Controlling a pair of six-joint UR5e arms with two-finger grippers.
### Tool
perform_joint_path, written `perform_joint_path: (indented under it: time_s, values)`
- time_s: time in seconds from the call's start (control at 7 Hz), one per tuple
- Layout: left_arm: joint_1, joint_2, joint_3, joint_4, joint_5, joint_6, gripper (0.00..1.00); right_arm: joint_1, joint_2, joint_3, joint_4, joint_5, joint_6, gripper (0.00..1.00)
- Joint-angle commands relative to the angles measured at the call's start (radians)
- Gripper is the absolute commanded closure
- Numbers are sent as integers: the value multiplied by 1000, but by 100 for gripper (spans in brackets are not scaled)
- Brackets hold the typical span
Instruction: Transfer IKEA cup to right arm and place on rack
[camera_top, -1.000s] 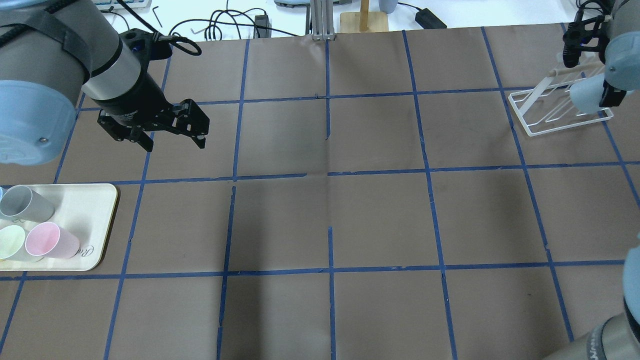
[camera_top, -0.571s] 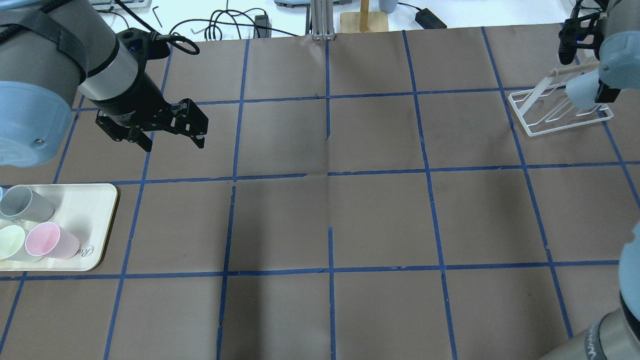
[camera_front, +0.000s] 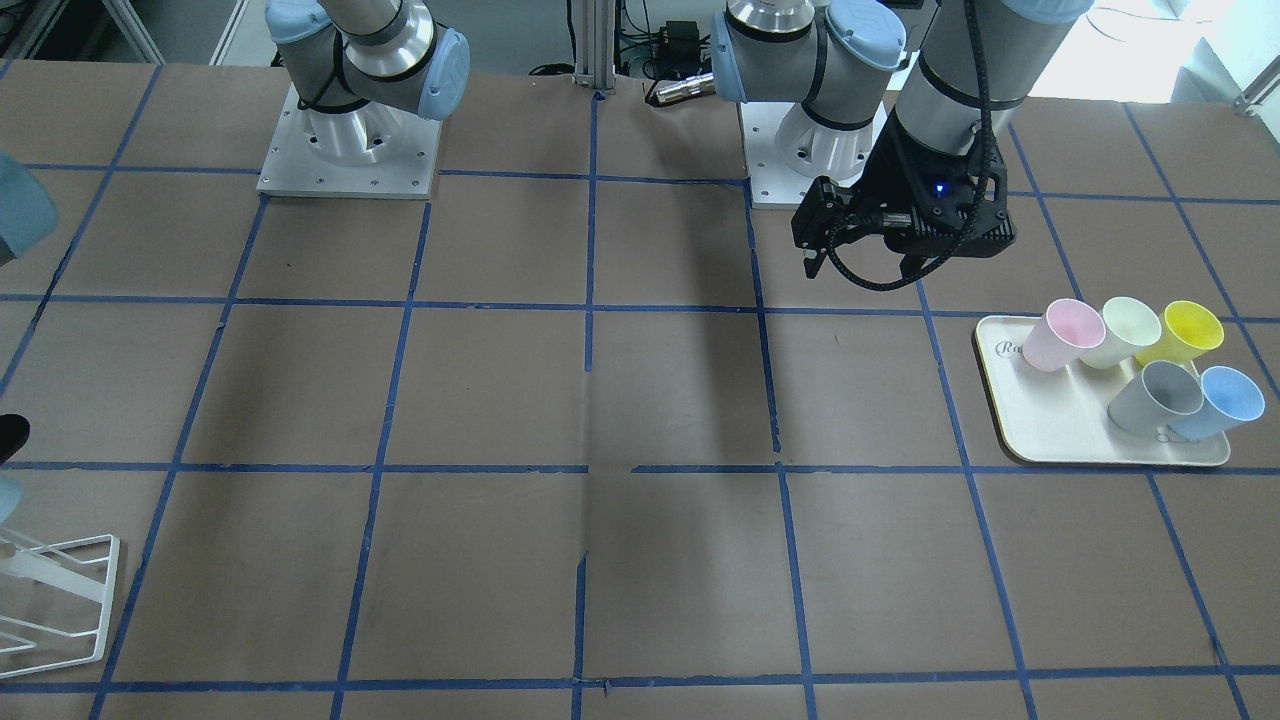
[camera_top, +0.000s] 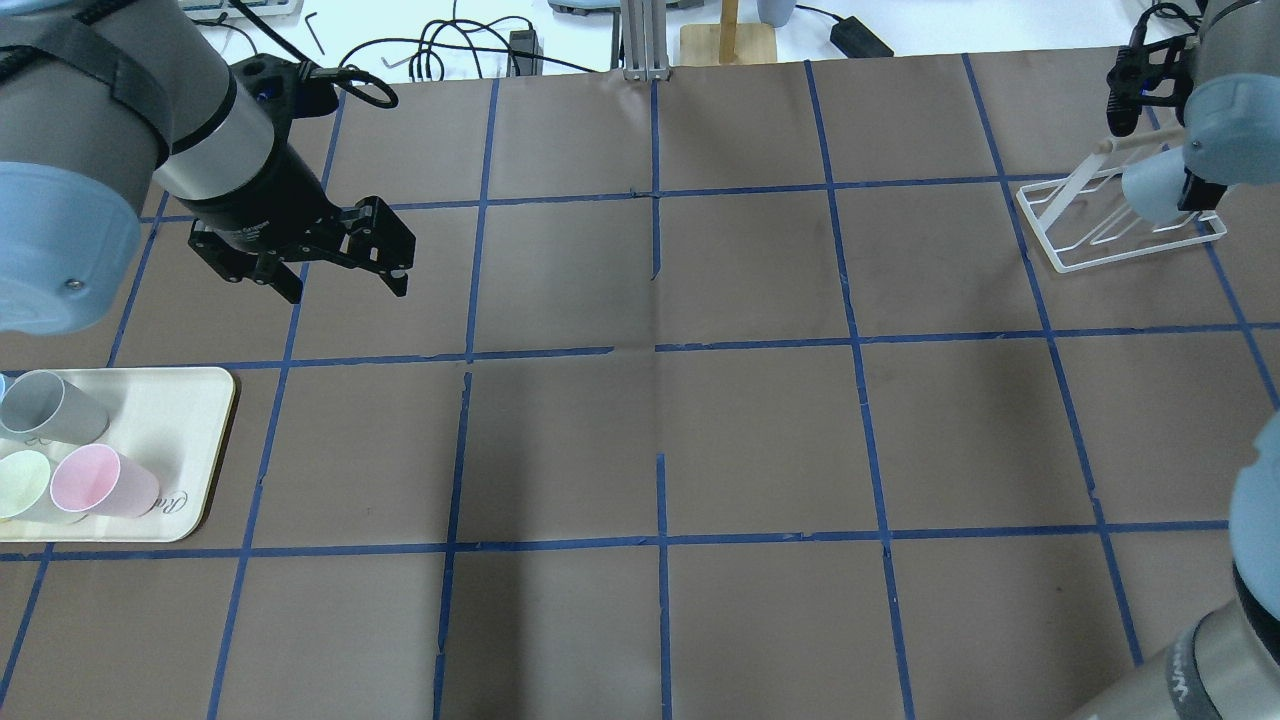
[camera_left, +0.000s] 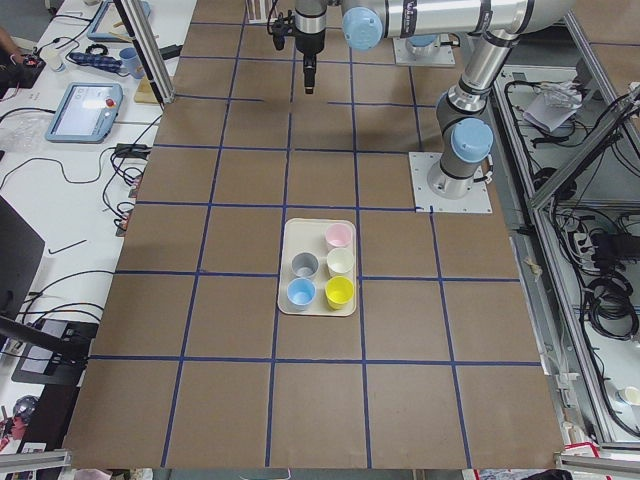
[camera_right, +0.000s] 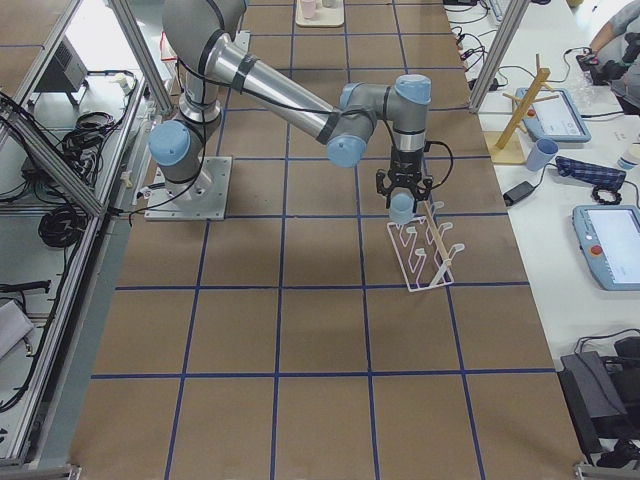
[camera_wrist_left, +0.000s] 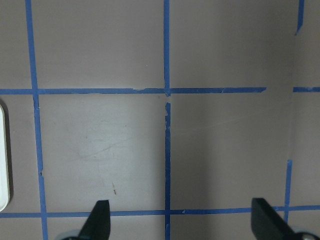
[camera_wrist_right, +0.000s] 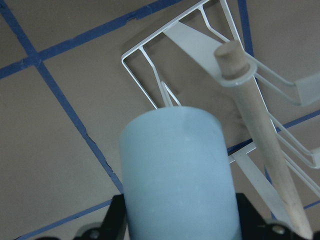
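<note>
At the far right corner of the table, the right claw pinches the cup by its sidewall over the rack; light, slick, thin plastic, it likely wants a gentle squeeze.

The only legible writing is on the cream tray: dark script letters at one corner, beginning "Ra", with the rest hidden behind the pink cup in the front-facing view. The overhead view shows the same script at the tray's near corner, again only "Ra" beside the pink cup. The left gripper carries a line of small white print on its black body, too small to read. A dark band on the right arm bears white lettering cut off at the picture's edge, also unreadable.
</note>
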Motion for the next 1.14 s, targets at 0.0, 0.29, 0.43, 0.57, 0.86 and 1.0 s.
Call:
perform_joint_path:
  time_s: [0.0, 0.29, 0.43, 0.57, 0.86, 1.0]
  values:
    - [-2, 10, -1, -11, 22, 1, 0, 0, -3, -4, -3, 2, -1, 0]
    - [0, 20, 1, -30, 24, 1, 0, 0, -9, -15, -5, 15, 11, 0]
    - [1, 20, 1, -29, 25, 0, 0, 11, -11, -79, 14, 63, 11, 0]
    - [0, 21, 1, -31, 25, 0, 0, 55, -26, -145, 90, 83, 44, 0]
    - [0, 29, 1, -35, 25, 0, 0, 174, -106, -156, 187, 92, 339, 0]
    - [0, 33, -1, -37, 25, 0, 0, 240, -150, -153, 233, 121, 492, 0]
